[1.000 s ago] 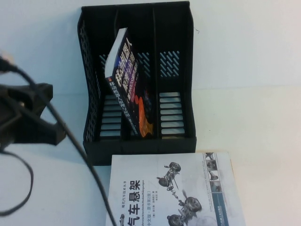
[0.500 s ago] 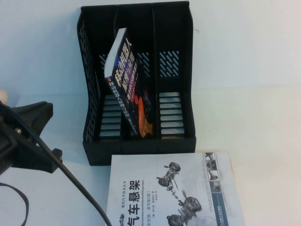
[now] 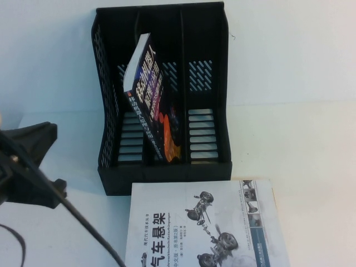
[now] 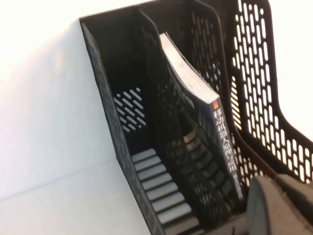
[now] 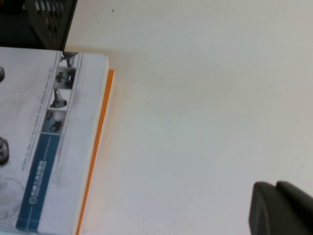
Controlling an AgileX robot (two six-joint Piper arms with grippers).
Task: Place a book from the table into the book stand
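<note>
The black-covered book point(image 3: 150, 94) leans tilted inside the middle slot of the black book stand point(image 3: 208, 33) at the back of the white table point(image 3: 295, 100). The left wrist view shows the book's spine point(image 4: 227, 147) between the mesh dividers of the stand point(image 4: 254, 73). My left gripper point(image 3: 47, 156) is left of the stand's front corner, apart from it, shut and empty; it also shows in the left wrist view point(image 4: 276, 205). My right gripper point(image 5: 276, 208) is shut and empty above bare table; it is out of the high view.
A white-covered book with car-suspension drawings point(image 3: 206, 228) lies flat right in front of the stand, and its orange-edged corner shows in the right wrist view point(image 5: 44, 127). A black cable point(image 3: 83, 222) trails from the left arm across the near left table.
My left gripper has drawn back toward the near left, away from the stand. The black book stays leaning in the middle slot.
</note>
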